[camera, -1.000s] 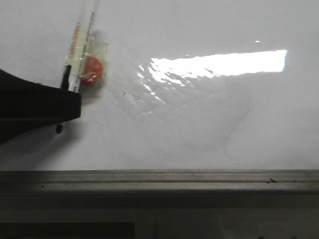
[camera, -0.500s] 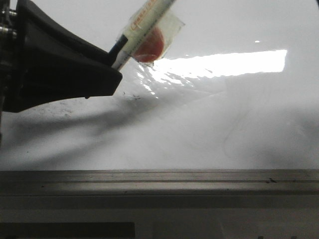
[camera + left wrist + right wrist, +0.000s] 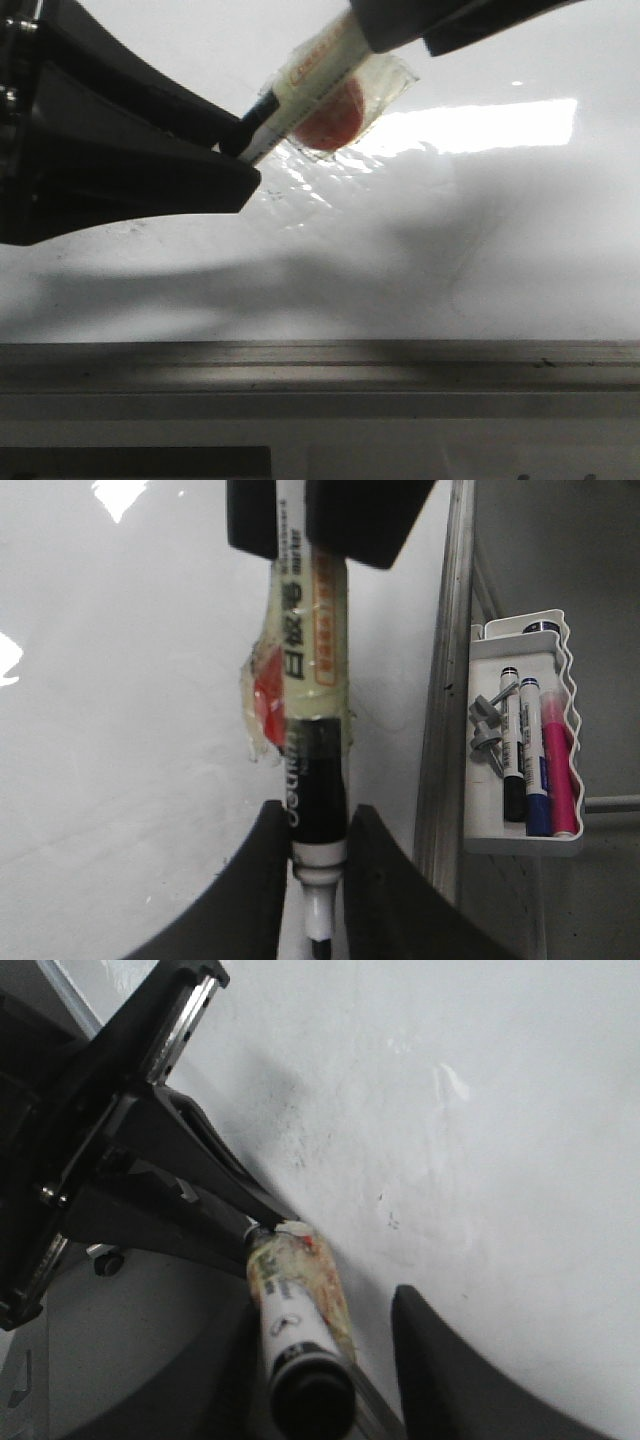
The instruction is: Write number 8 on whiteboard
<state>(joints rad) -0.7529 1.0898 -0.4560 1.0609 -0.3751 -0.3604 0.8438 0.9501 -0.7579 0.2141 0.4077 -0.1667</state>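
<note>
The whiteboard [image 3: 450, 250] is glossy white with glare and a few faint specks; no number 8 shows on it. My left gripper [image 3: 240, 150] is shut on the tip end of a white marker [image 3: 300, 85] wrapped in clear tape with a red patch, and holds it tilted above the board. In the left wrist view the marker [image 3: 315, 680] sits clamped between my left gripper [image 3: 320, 815], bare black tip pointing out. My right gripper [image 3: 400, 45] is round the marker's rear end. In the right wrist view my right gripper [image 3: 325, 1305] shows a gap beside the marker [image 3: 295, 1330].
A grey metal rail [image 3: 320, 365] runs along the board's near edge and also shows in the left wrist view [image 3: 445, 680]. Beyond the rail hangs a white tray [image 3: 480, 840] with several spare markers.
My left gripper has lifted the marker off the board, moved it right and tilted it. My right gripper has come in from the upper right around the marker's rear end.
</note>
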